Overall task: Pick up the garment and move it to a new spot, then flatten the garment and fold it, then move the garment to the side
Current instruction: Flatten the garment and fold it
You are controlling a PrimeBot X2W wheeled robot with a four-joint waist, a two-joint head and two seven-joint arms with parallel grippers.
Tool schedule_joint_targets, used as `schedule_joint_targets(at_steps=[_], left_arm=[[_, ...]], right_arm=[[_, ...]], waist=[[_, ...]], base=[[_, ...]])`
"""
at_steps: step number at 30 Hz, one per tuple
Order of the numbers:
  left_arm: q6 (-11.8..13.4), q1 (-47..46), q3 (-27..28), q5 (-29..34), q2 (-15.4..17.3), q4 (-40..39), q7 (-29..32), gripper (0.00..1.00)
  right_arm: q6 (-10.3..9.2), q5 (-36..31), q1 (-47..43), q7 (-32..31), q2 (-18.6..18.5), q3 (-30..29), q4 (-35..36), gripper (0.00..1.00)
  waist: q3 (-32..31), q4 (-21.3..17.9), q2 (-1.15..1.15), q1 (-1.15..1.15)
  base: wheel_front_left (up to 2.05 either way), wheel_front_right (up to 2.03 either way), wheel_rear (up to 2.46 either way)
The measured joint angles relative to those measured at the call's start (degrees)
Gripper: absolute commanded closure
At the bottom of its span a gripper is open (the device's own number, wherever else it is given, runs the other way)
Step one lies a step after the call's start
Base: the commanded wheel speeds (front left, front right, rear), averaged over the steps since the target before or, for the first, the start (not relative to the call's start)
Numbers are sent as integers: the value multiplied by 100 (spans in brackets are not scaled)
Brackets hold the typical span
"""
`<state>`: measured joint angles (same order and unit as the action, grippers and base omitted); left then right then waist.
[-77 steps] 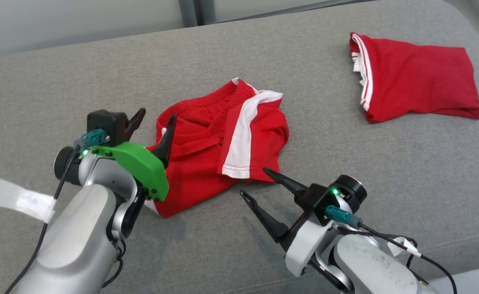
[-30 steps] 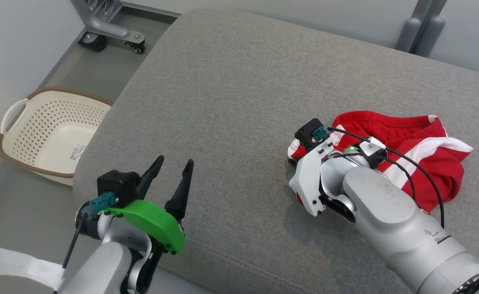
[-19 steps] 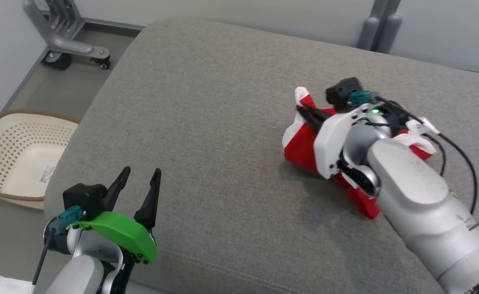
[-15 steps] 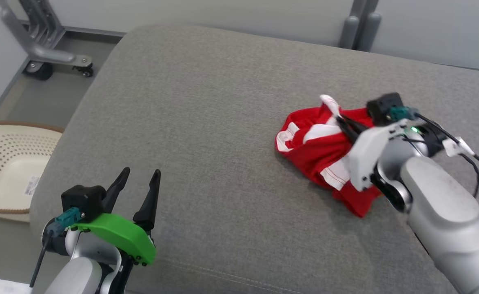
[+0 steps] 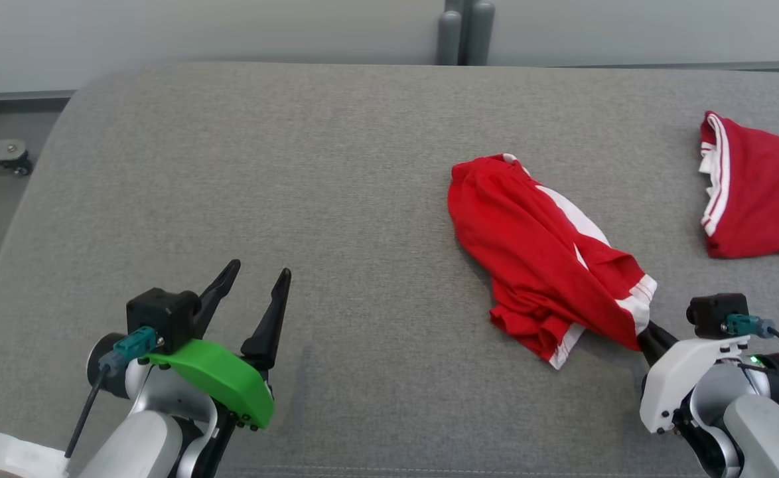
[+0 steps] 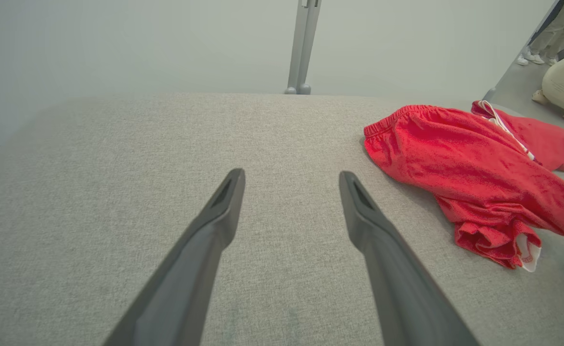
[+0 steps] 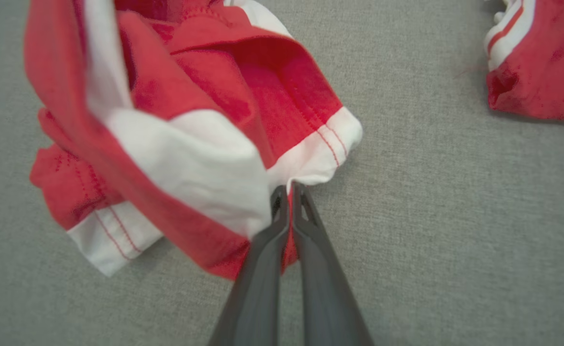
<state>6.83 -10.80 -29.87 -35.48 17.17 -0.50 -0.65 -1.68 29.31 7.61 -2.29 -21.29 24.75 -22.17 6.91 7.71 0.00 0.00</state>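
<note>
The garment (image 5: 542,259), red shorts with white bands, lies bunched on the grey cushion (image 5: 263,153), right of the middle in the head view. It runs from its waistband at the far end to a hem drawn into a point at the near end. The right gripper (image 7: 286,192) is clamped on that hem: in the right wrist view its fingers (image 7: 263,269) are pressed together with a fold of red and white cloth pinched at their tips (most of the cloth bunches to their left there). I cannot tell whether the near end is lifted off the cushion. The left gripper (image 5: 259,268) is at the lower left over the cushion, well apart from the garment, jaws spread wide with bare fabric between them. A second red piece (image 5: 754,192) lies at the right edge, apart from the garment.
</note>
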Motion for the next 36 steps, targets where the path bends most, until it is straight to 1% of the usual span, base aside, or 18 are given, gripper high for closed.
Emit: schedule_joint_targets(at_steps=[1,2,5,10,12,15,16,19,20,22,24,26,28,32,36], left_arm=[[0,-42,-15,30,0,-45,14,0],[0,-42,-15,30,0,-45,14,0],[0,-125,-31,51,-5,-165,62,0],[0,-126,20,76,3,-197,112,0],[0,-126,66,97,25,-193,113,0],[0,-131,2,100,-1,-182,122,0],[0,-142,-14,110,-27,-181,141,0],[0,-266,-93,122,-123,-166,164,0],[0,-325,-138,136,-181,-162,164,0],[0,-405,-198,147,-294,-148,163,0],[0,-448,-221,146,-399,-105,160,0],[0,-452,-216,146,-457,-36,153,0],[1,-451,-202,145,-498,26,119,0],[1,-448,-177,138,-541,109,103,0],[1,-447,-179,123,-603,164,103,0]], right_arm=[[-1,7,-91,34,0,-4,77,100],[-1,7,-91,34,0,-4,77,100],[3,52,-322,126,-16,8,267,100],[126,42,-465,264,-51,160,631,100],[171,-82,-414,370,-115,178,835,100],[151,-353,-190,549,-431,66,1146,100],[109,-487,-41,573,-579,11,1274,100],[114,-904,624,580,-951,-32,1744,100],[124,-1015,862,577,-1024,-10,1914,100],[280,-1243,1279,504,-1118,142,2249,100],[490,-1449,1602,369,-1136,421,2553,100],[734,-1596,1843,223,-1059,791,2786,100],[867,-1625,2042,63,-843,1185,2953,100],[923,-1685,2430,-309,-453,1878,3098,100],[922,-1577,2535,-731,-281,2428,3042,100]], waist=[[15,-81,0,0],[15,-81,0,0],[69,-324,0,0],[168,-730,0,0],[204,-894,0,0],[245,-1113,0,0],[255,-1171,0,0],[267,-1258,0,0],[265,-1250,0,0],[262,-1201,0,0],[257,-1115,0,0],[238,-1001,0,0],[201,-866,0,0],[105,-564,0,0],[23,-247,0,0]], base=[[0,0,0],[0,0,0],[0,0,0],[0,0,0],[0,0,0],[0,0,0],[0,0,0],[0,0,0],[0,0,0],[0,0,0],[0,0,0],[0,0,0],[0,0,0],[0,0,0],[0,0,0]])
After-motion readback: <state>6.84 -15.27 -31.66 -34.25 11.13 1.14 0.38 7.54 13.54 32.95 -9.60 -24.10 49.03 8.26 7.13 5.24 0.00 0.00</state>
